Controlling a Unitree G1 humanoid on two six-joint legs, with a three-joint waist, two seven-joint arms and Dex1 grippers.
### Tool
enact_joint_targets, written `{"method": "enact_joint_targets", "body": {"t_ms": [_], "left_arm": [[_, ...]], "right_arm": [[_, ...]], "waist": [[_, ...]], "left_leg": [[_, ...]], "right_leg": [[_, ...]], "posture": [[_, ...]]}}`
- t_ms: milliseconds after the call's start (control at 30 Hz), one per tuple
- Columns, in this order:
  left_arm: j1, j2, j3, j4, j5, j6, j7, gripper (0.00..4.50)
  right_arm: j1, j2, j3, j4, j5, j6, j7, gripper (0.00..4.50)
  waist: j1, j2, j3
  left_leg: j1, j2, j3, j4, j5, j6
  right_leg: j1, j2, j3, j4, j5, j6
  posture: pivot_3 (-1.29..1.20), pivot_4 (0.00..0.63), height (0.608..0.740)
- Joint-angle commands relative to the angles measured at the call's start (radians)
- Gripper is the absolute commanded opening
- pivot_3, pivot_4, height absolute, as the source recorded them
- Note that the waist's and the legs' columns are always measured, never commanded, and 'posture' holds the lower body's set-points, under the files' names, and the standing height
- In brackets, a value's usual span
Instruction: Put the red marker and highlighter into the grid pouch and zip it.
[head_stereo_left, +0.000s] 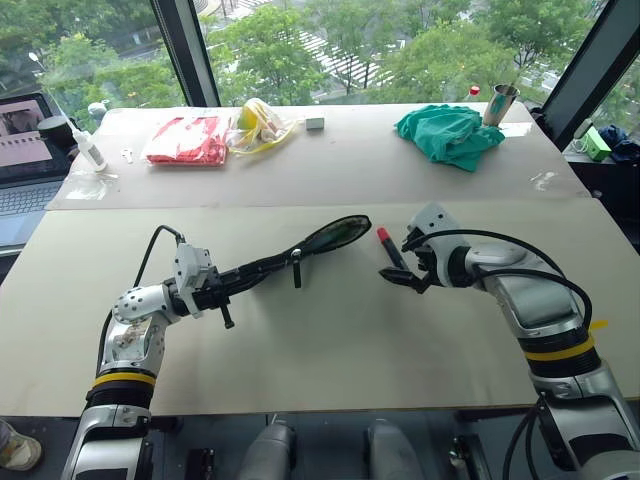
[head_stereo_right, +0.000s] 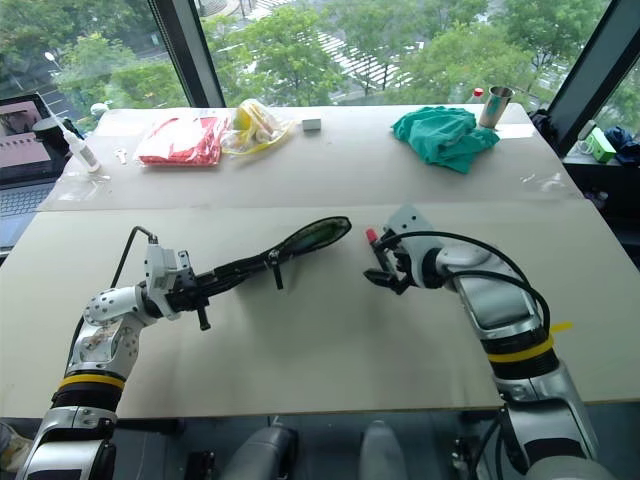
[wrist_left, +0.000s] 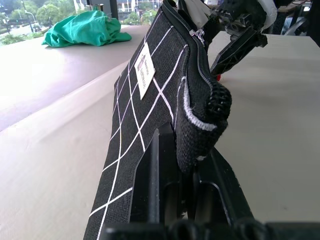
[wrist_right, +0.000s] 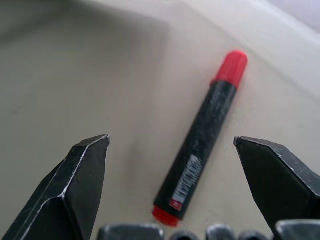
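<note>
Two arms reach in from the lower corners of the head view over the pale desk (head_stereo_left: 330, 350). At lower left, the left arm lies low and nearly level, its forearm angled toward the frame's centre; the left gripper (head_stereo_left: 232, 283) has its jaws clenched on one end of the grid pouch (head_stereo_left: 300, 251), which juts up and right from it, off the desk, with its far end gaping open near the middle of the frame. In the left wrist view the pouch's white label (wrist_left: 143, 69) and the zipper run along its upper edge. At right, the right arm bends at the elbow and comes in toward the centre, the wrist tipped downward; the right gripper (head_stereo_left: 401, 268) hangs with its jaws spread wide and released, straddling the red marker (wrist_right: 202, 140), which lies flat on the desk between the fingers (wrist_right: 75, 185) without touching them, just right of the pouch's open mouth.
</note>
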Motion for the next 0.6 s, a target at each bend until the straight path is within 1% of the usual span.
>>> {"method": "enact_joint_targets", "body": {"t_ms": [33, 200, 233, 267, 400, 500, 533, 567, 600], "left_arm": [[0.007, 0.002, 0.004, -0.041, -0.002, -0.003, 0.006, 0.00], [0.021, 0.012, -0.011, -0.051, 0.017, -0.016, -0.001, 0.00], [0.024, 0.016, -0.016, -0.052, 0.023, -0.020, -0.006, 0.00], [0.028, 0.021, -0.021, -0.053, 0.029, -0.023, -0.012, 0.00], [0.034, 0.035, -0.025, -0.052, 0.041, -0.026, -0.025, 0.00], [0.029, 0.042, -0.018, -0.048, 0.037, -0.021, -0.026, 0.00], [0.026, 0.044, -0.016, -0.046, 0.035, -0.019, -0.026, 0.00], [0.024, 0.045, -0.014, -0.045, 0.034, -0.018, -0.025, 0.00], [0.022, 0.045, -0.014, -0.045, 0.033, -0.017, -0.024, 0.00]], "right_arm": [[-0.004, 0.003, 0.011, 0.024, -0.027, -0.008, -0.038, 4.45], [-0.003, 0.025, 0.000, 0.081, -0.022, -0.003, -0.057, 4.45], [0.002, 0.029, -0.006, 0.094, -0.020, -0.010, -0.059, 3.94], [0.008, 0.030, -0.009, 0.106, -0.020, -0.021, -0.058, 3.81], [0.026, 0.014, -0.018, 0.103, -0.020, -0.045, -0.045, 2.30], [0.031, -0.002, -0.023, 0.076, -0.019, -0.055, -0.037, 1.32], [0.029, -0.013, -0.024, 0.068, -0.023, -0.062, -0.035, 1.09], [0.025, -0.030, -0.024, 0.068, -0.036, -0.089, -0.038, 0.64], [0.015, -0.051, -0.036, 0.071, -0.047, -0.128, -0.040, 0.57]], "waist": [[-0.002, 0.000, 0.000], [-0.002, -0.001, -0.001], [-0.002, -0.001, -0.001], [-0.002, -0.001, -0.001], [0.001, -0.001, -0.001], [0.005, -0.001, -0.001], [0.007, -0.001, -0.001], [0.009, -0.001, -0.001], [0.011, -0.001, -0.001]], "left_leg": [[0.000, 0.000, 0.000, 0.000, 0.000, 0.000], [0.002, 0.000, 0.000, 0.000, -0.001, 0.002], [0.003, 0.000, 0.000, 0.000, -0.002, 0.004], [0.003, 0.000, 0.000, 0.000, -0.002, 0.004], [0.006, 0.000, 0.000, 0.000, -0.003, 0.005], [0.007, 0.000, -0.001, 0.000, -0.003, 0.005], [0.007, 0.000, -0.001, 0.000, -0.003, 0.005], [0.007, 0.000, -0.001, 0.000, -0.003, 0.005], [0.006, 0.000, -0.001, 0.000, -0.003, 0.005]], "right_leg": [[0.000, 0.000, 0.000, 0.000, 0.000, 0.000], [0.002, 0.000, 0.000, 0.000, 0.000, 0.000], [0.002, 0.000, 0.000, 0.000, 0.000, 0.000], [0.003, 0.000, 0.000, 0.000, 0.000, 0.000], [0.006, 0.000, 0.000, 0.000, 0.000, 0.000], [0.008, 0.000, -0.001, -0.002, 0.000, 0.000], [0.008, 0.000, -0.001, -0.002, 0.000, 0.000], [0.008, 0.000, -0.001, -0.002, 0.000, 0.000], [0.008, 0.000, -0.001, -0.002, 0.000, 0.000]], "posture": [[0.00, 0.150, 0.740], [0.00, 0.150, 0.740], [0.00, 0.150, 0.740], [0.00, 0.150, 0.740], [0.00, 0.150, 0.740], [0.00, 0.150, 0.740], [0.00, 0.150, 0.740], [0.00, 0.150, 0.740], [0.00, 0.150, 0.740]]}}
